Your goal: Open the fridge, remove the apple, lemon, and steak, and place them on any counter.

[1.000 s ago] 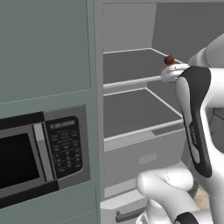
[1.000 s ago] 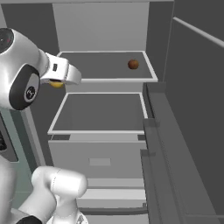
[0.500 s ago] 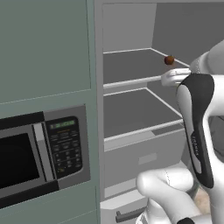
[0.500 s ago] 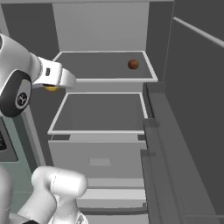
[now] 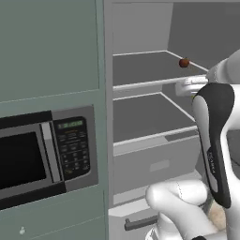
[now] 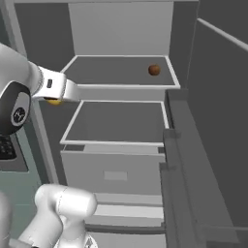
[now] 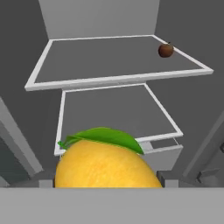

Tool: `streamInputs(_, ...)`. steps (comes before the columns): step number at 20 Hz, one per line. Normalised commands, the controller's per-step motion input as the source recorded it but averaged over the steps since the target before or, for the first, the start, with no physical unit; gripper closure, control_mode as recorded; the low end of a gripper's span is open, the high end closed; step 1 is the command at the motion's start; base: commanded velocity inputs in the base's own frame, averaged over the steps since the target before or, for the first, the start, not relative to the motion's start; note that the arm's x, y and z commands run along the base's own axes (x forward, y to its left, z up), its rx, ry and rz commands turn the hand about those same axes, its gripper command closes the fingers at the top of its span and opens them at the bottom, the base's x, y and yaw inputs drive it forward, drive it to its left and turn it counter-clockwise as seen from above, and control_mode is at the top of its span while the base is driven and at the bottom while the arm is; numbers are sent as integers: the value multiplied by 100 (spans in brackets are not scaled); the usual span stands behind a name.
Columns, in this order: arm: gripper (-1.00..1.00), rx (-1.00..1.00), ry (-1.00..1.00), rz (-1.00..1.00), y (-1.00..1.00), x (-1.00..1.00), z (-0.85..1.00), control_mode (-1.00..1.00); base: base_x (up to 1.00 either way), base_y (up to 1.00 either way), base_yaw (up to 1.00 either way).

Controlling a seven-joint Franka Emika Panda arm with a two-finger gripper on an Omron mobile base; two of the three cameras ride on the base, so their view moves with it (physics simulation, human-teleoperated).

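Observation:
The fridge (image 6: 121, 29) stands open, its grey shelves bare but for the apple (image 6: 154, 69), a small brownish-red ball at the right of the upper shelf (image 5: 184, 63) (image 7: 165, 50). My gripper (image 6: 62, 94) hangs in front of the upper shelf's left front corner, shut on the lemon (image 7: 105, 164). That fruit, yellow with a green leaf, sits between the fingers in the hand view. A sliver of its yellow peeks from under the hand (image 6: 54, 101). The steak and the counter are out of view.
The open fridge door (image 6: 218, 121) runs along the right side. A grey-green cabinet with a microwave (image 5: 42, 154) stands left of the fridge. Below the two shelves sits a closed drawer (image 6: 114, 172).
The hand has drawn back a little from the shelves, leftward in the right base view, carrying the lemon. The apple has not moved.

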Motion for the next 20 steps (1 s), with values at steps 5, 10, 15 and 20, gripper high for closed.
streamInputs(5, 100, 0, 0, 0, 0, 0, 0, 100, -65, 63, 72)
streamInputs(10, 100, 0, 0, 0, 0, 0, 0, 100, -32, 77, 88)
streamInputs(15, 100, 0, 0, 0, 0, 0, 0, 100, -18, 76, 90)
streamInputs(20, 100, 0, 0, 0, 0, 0, 0, 100, 27, 65, 72)
